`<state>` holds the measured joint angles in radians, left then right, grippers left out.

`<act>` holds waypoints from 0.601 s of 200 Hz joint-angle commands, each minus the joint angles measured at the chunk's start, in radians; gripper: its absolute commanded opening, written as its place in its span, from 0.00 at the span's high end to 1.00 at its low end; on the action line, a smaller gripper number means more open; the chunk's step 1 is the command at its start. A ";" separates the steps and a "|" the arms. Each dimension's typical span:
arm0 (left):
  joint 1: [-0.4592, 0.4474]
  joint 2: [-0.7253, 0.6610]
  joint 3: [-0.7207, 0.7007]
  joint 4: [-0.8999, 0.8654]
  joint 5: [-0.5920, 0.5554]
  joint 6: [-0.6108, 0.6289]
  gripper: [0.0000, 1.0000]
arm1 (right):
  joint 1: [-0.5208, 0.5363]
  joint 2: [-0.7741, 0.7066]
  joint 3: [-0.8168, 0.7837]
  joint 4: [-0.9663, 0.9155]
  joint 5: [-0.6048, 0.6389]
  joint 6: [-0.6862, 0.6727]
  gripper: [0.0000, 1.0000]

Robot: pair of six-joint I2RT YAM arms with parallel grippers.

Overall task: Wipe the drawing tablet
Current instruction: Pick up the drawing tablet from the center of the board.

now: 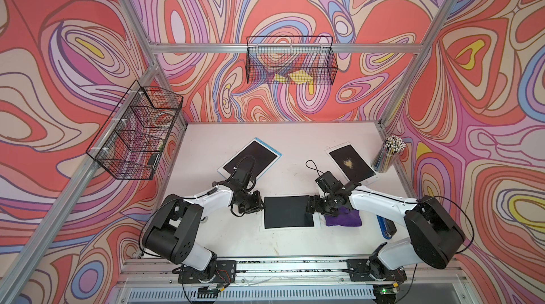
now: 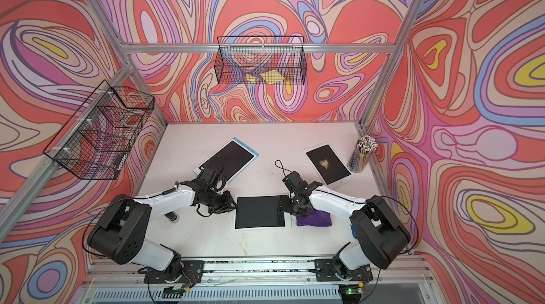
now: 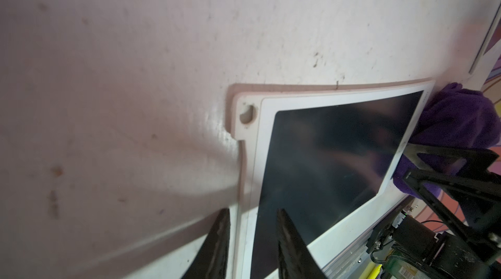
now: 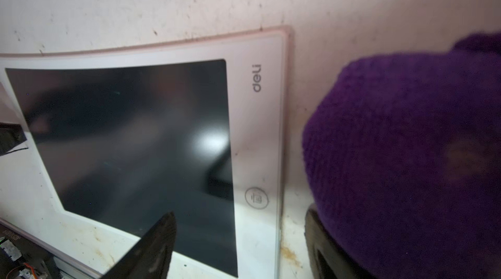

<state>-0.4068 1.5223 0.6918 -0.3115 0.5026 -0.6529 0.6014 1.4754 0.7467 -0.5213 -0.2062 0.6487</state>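
Now, in both top views the drawing tablet [image 1: 288, 211] lies flat at the front middle of the table [image 1: 295, 137]. The left gripper [image 1: 261, 203] is at its left edge and the right gripper [image 1: 309, 205] at its right edge. The purple cloth [image 1: 351, 219] sits bunched on the table just beside that right edge, under the right arm. A smudged tablet [image 1: 351, 163] lies well apart at the rear right, near a pencil cup [image 1: 389, 155], and a blue-edged tablet [image 1: 250, 159] lies at the rear left. The left wrist view shows the left gripper [image 3: 253, 212] with its jaws apart, straddling the tablet's [image 3: 325, 155] border without pinching it. With nothing pinning the tablet, a wiping stroke could push it across the table. The right wrist view shows the right gripper [image 4: 241, 212] spread wide and clamped on nothing. One finger hangs over the dark screen [image 4: 122, 128], and the other sits by the cloth [image 4: 406, 142], which bulges against its outer side instead of lying between the jaws. If the jaws close where they stand, they would likely catch the tablet's edge and miss the cloth. Bare plastic could then scrape the screen or press the round button [image 4: 256, 197] near that finger. This screen looks clean already, so the smudged tablet may be the one left unwiped.
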 commanded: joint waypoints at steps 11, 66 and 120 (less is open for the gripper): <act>-0.003 0.051 -0.021 0.024 -0.003 -0.018 0.68 | -0.007 0.017 -0.061 0.083 -0.099 0.005 0.23; 0.000 0.100 -0.049 0.085 -0.002 -0.026 0.68 | -0.007 -0.063 -0.125 0.232 -0.278 0.012 0.24; 0.001 0.122 -0.075 0.120 0.001 -0.032 0.68 | -0.011 -0.249 -0.096 0.195 -0.256 0.012 0.24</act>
<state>-0.3912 1.5688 0.6830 -0.1848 0.5568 -0.6708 0.5735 1.2976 0.6056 -0.4026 -0.3660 0.6590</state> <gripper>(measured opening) 0.321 0.758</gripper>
